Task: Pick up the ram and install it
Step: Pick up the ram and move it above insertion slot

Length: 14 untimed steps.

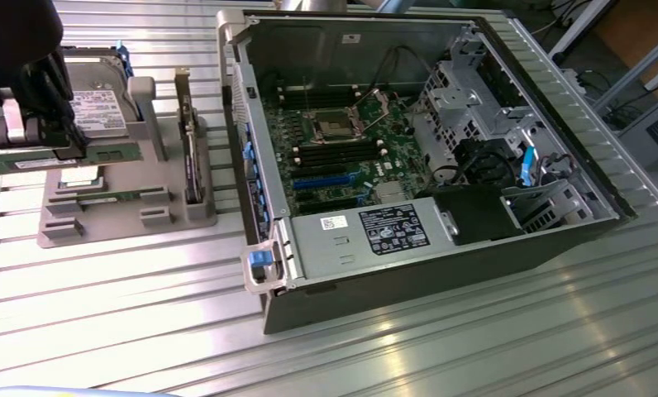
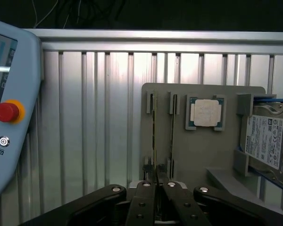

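Exterior view: the gripper is pinched narrow on the ram, held level just above the grey holder on the surface, so this looks like the pickup step. Installing calls for clearing the computer case wall to reach the memory slots.

Wrist view: the fingers sit close together over the holder. The processor chip is nearby, and there is bare surface toward the teach pendant.

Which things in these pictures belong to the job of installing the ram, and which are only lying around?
For the job:
- the ram, held in the shut gripper
- the motherboard in the open computer case

Lying about:
- processor chip on the grey holder
- hard drive
- upright dark card
- control pendant
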Each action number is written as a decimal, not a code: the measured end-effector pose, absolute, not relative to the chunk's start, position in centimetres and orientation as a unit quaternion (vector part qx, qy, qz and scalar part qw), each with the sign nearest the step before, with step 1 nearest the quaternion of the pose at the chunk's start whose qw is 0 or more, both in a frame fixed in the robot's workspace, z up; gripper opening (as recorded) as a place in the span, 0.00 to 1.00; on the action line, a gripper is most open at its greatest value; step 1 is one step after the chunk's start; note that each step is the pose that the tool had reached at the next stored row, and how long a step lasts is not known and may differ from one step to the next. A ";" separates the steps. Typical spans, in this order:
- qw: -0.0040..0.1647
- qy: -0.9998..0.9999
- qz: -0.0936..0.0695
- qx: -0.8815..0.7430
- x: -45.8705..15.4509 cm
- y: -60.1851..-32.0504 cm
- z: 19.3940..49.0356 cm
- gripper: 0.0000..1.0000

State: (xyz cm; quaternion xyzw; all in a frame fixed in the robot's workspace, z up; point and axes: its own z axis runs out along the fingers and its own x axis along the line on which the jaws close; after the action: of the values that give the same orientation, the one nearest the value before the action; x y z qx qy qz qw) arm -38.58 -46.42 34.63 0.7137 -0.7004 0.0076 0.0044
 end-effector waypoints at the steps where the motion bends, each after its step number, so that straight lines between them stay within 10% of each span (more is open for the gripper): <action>1: 0.004 -0.700 0.008 0.714 -38.6 -46.4 34.8 0.12; 14: 0.004 -0.700 0.008 0.714 -38.6 -46.4 35.8 0.12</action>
State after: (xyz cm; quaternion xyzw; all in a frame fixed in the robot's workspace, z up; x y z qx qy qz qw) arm -38.58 -46.42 35.81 0.7137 -0.7004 0.0077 0.0044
